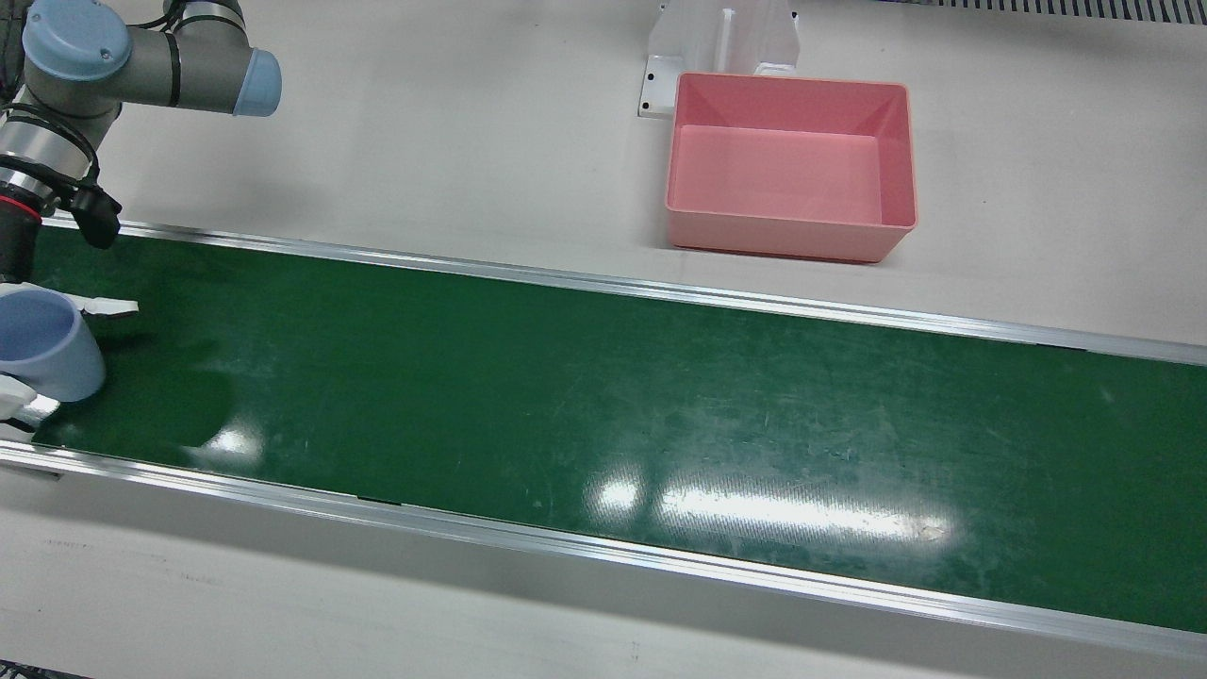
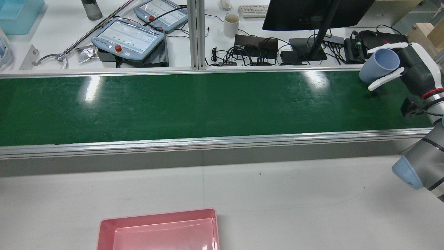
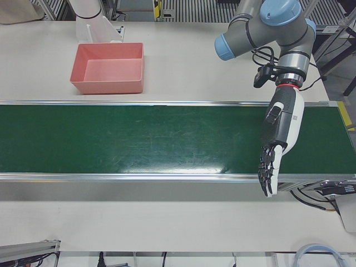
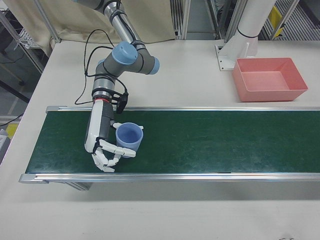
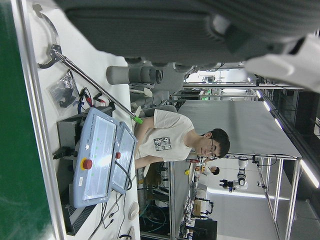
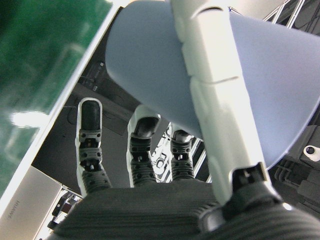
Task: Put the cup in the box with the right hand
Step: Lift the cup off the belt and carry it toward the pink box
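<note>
The right hand (image 4: 102, 145) clasps the cup (image 4: 129, 135) between its fingers (image 4: 120, 150); the carry to the box (image 4: 270, 79) calls for steady pressure.

Pink box (image 1: 790, 166) on white table (image 1: 453, 141)

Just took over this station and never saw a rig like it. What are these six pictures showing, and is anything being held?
Two robot arms with fingered hands work at a green belt. Four fixed cameras: one high behind the arms, three facing them. One more rides on each hand. The right hand grips a blue cup above the belt's end. The left hand hangs open and empty over the other end. The pink box, empty, sits on the table beside the belt. The left hand's camera mostly shows the desks and a person.
</note>
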